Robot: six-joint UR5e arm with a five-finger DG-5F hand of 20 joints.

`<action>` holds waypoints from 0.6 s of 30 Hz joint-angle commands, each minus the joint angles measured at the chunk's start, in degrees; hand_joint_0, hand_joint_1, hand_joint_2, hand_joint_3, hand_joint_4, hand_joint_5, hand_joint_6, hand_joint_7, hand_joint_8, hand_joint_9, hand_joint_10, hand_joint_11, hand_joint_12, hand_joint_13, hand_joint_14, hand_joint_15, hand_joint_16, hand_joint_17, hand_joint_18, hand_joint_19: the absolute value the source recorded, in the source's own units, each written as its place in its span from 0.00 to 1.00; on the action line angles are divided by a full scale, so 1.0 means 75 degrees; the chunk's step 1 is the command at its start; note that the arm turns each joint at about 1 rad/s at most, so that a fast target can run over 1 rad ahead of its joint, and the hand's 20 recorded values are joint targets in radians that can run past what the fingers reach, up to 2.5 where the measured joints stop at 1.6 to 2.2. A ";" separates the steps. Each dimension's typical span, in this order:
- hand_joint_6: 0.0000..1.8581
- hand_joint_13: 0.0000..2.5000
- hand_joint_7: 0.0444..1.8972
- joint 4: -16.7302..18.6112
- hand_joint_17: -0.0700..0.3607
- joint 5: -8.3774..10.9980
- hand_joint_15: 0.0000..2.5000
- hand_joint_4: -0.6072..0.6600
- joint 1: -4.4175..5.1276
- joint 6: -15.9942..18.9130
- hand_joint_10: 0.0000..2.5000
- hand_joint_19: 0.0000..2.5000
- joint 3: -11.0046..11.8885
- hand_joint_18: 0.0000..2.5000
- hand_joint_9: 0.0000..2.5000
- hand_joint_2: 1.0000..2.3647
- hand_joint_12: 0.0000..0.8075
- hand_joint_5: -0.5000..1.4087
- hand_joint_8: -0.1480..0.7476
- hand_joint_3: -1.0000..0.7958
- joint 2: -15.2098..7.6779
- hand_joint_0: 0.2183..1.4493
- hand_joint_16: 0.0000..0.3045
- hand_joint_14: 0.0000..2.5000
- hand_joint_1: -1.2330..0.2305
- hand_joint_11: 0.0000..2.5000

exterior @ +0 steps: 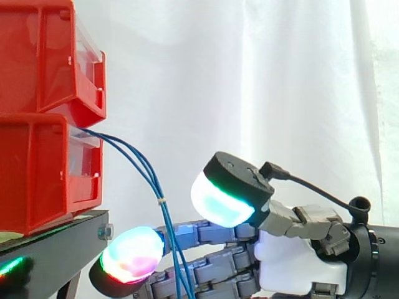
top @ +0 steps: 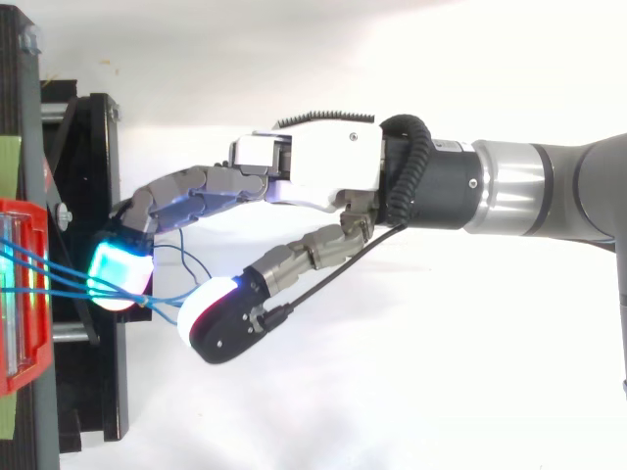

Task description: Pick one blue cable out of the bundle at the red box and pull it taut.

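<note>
Thin blue cables (exterior: 140, 163) leave the front of the lower red box (exterior: 37, 174), which sits under a second box. They droop below and beside it, passing through the gap between the thumb and fingers of the robot hand (top: 323, 162). The hand is open and clamps nothing, with its fingers stretched toward the box and its thumb held apart.

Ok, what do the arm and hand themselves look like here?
The hand has a white palm shell, grey segmented fingers and thick black-backed fingertips glowing white, cyan, green and magenta. The arm is silver-grey, with a black wrist section.
</note>
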 commanded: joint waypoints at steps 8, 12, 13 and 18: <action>0.27 0.10 0.49 0.0040 0.41 0.0014 0.04 0.79 0.0028 -0.0099 0.00 0.09 0.0014 0.10 0.19 0.00 0.41 0.20 0.50 0.28 -0.0009 0.29 0.16 0.00 0.32 0.04; 0.27 0.11 0.50 0.0075 0.41 0.0014 0.04 0.79 0.0040 -0.0099 0.00 0.09 0.0014 0.11 0.20 0.00 0.41 0.20 0.50 0.28 0.0003 0.30 0.16 0.00 0.34 0.04; 0.27 0.11 0.51 0.0075 0.41 0.0014 0.05 0.79 0.0040 -0.0099 0.00 0.09 0.0014 0.11 0.20 0.00 0.41 0.20 0.51 0.28 0.0003 0.30 0.16 0.00 0.34 0.05; 0.27 0.12 0.53 0.0075 0.41 0.0014 0.05 0.77 0.0028 -0.0075 0.00 0.09 0.0014 0.12 0.21 0.00 0.41 0.20 0.51 0.28 0.0003 0.29 0.16 0.00 0.40 0.05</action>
